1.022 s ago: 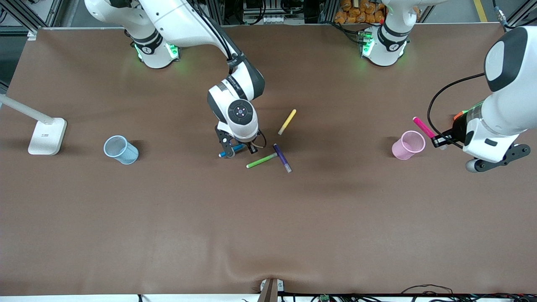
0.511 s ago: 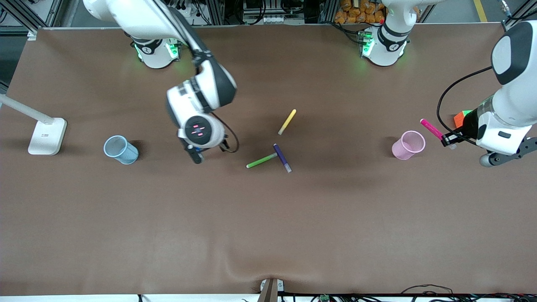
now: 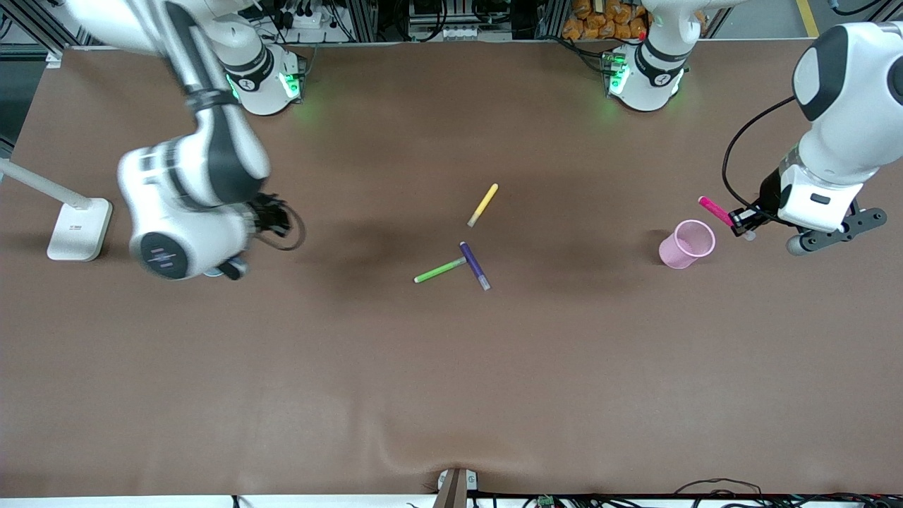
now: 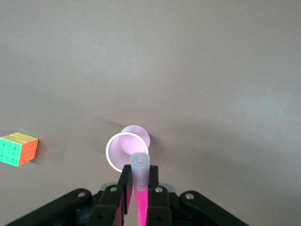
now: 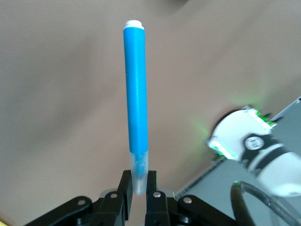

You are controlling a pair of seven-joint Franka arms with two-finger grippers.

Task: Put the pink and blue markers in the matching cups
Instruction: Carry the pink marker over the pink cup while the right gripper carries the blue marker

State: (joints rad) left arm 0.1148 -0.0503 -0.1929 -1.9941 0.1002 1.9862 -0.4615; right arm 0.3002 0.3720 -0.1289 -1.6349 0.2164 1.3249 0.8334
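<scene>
The brown worktop [image 3: 451, 367] carries a pink cup [image 3: 686, 244]. Since a second ago the right pincer [image 5: 137, 188] has swung from the loose pens to the right arm's end, clenched on the blue marker [image 5: 136, 103]. The left pincer [image 3: 742, 221], beside the pink cup, grips the pink marker [image 3: 714, 210].

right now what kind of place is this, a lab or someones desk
Most likely a robotics lab: two arm bases bolted to a brown table, metal framing and cables along its edge, and pens laid out as test props.
</scene>
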